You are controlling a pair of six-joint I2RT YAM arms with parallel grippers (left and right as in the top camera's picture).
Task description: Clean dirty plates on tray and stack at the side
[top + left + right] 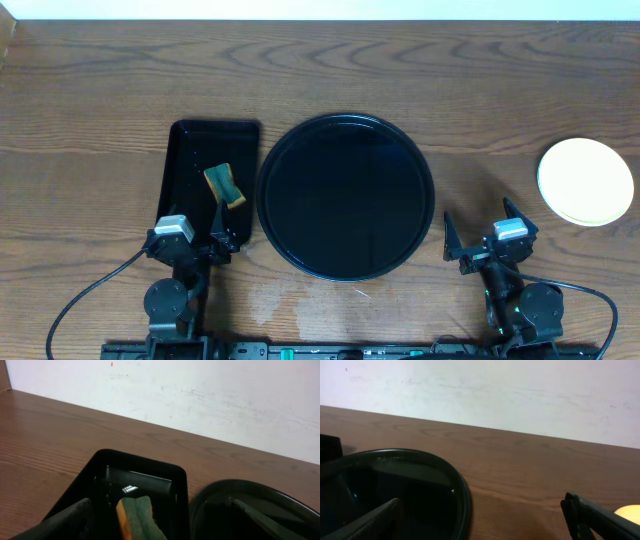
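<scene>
Black and glossy, the round tray (pixel 345 195) sits mid-table with nothing on it, so you have no plate there to scrub. What you want is off to your right. A pale yellow plate (pixel 586 181) lies on the wooden table (pixel 100 80), well apart from the tray's rim. A thin paler edge beneath it suggests a stack, but you cannot tell from above how many lie under it. No orange smear shows on its top face. That spot reads as the stacking place, set away from the tray so clean ware does not mix with the washing area.

The green-and-orange sponge (pixel 225 186) rests in the smaller rectangular black tray (pixel 185 160), just beside the round one on your left. That tray looks like a parking dish that keeps the cleaning tool off the wood. Your left gripper (pixel 192 238) hangs at the dish's near end with its claw spread wide and empty, the sponge just ahead of it. Your right gripper (pixel 482 238) is likewise wide and empty, over bare wood between the round tray and the plate. Judged from this layout, the job looks finished, or nearly so.
</scene>
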